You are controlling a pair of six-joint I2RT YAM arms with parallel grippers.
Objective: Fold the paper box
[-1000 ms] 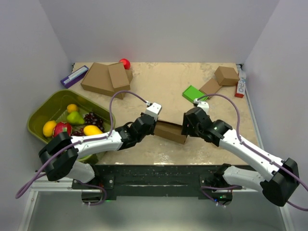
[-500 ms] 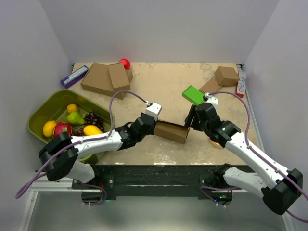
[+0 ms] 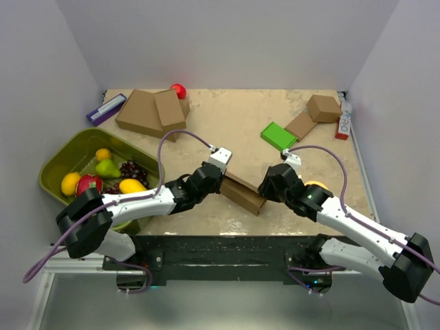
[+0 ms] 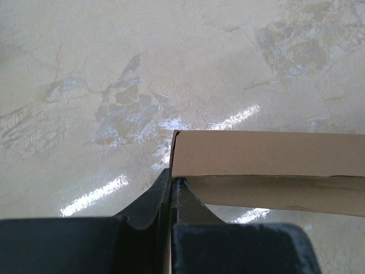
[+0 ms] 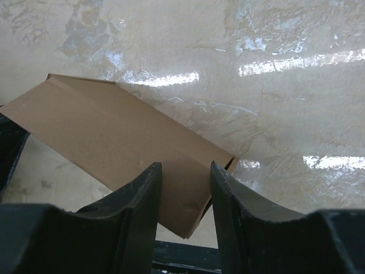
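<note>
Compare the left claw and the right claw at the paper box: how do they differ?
The left claw is shut, pinching a thin wall at the left end of the paper box; the right claw has its jaws apart over the right end. The left claw grips cardboard; the right claw shows no clear grip. Both meet the same box.

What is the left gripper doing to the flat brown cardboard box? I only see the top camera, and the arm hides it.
Observer: The left wrist camera shows the left gripper shut on a thin wall at one end of the flat brown cardboard box.
Operator: Is the other one squeezing too?
Observer: Not that I can see. The right wrist camera shows the right gripper with its fingers apart, the box's top showing in the gap.
</note>
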